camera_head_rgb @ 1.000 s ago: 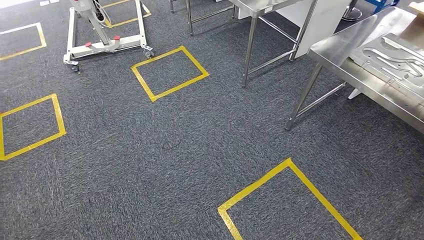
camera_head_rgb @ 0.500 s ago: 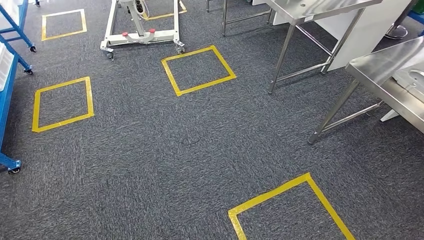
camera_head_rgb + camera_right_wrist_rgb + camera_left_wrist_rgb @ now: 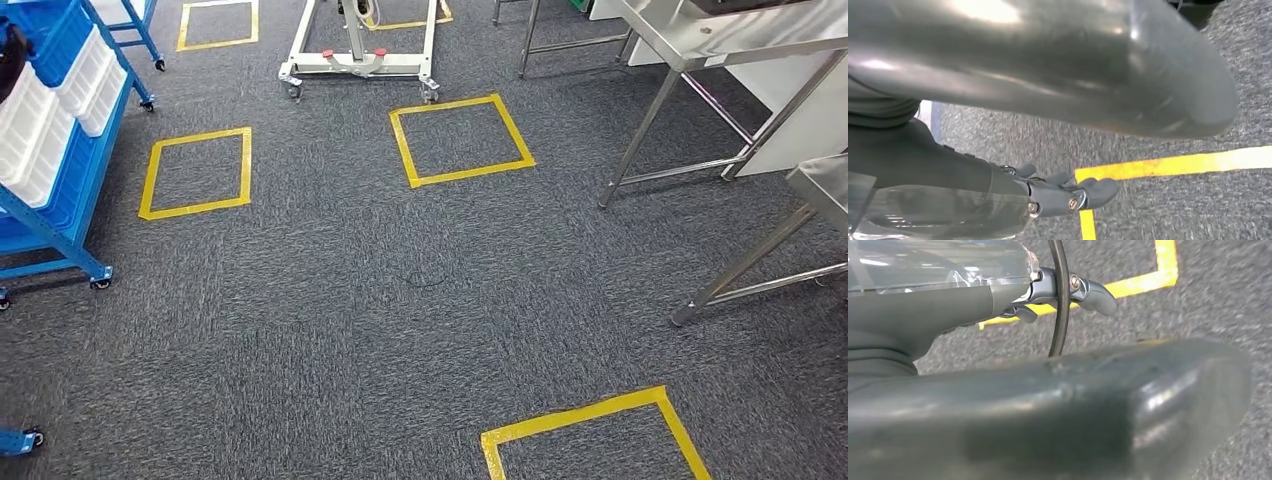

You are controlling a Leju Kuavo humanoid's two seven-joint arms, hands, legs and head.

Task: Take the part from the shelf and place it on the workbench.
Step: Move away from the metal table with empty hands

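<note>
You're looking down at grey carpet w/ yellow tape squares (image 3: 461,140), nothing in reach yet. The blue shelf (image 3: 62,150) sits at the far left of the head view, white trays (image 3: 30,120) stacked in its tiers, a wheel on the carpet at its near corner. The part itself: can't pick it out from here. There's a dark shape at the shelf's top-left edge, too cropped to call.

The workbench (image 3: 820,185) pokes in at the right edge, just a steel corner and legs, well apart from the shelf. A second steel table (image 3: 720,35) stands behind it, and a white wheeled frame (image 3: 360,65) up top.

Left hand (image 3: 1068,290) hangs over the carpet near a tape corner, fingers loosely curled, holding nothing. Right hand (image 3: 1068,197): same story, fingers slack, nothing in them.

My read: shelf lies forward-left, so your left hand is the nearer one, but both are a walk away. You'd need to close on the shelf's front edge and face the trays before any reach makes sense. Part's long axis: no call yet.
</note>
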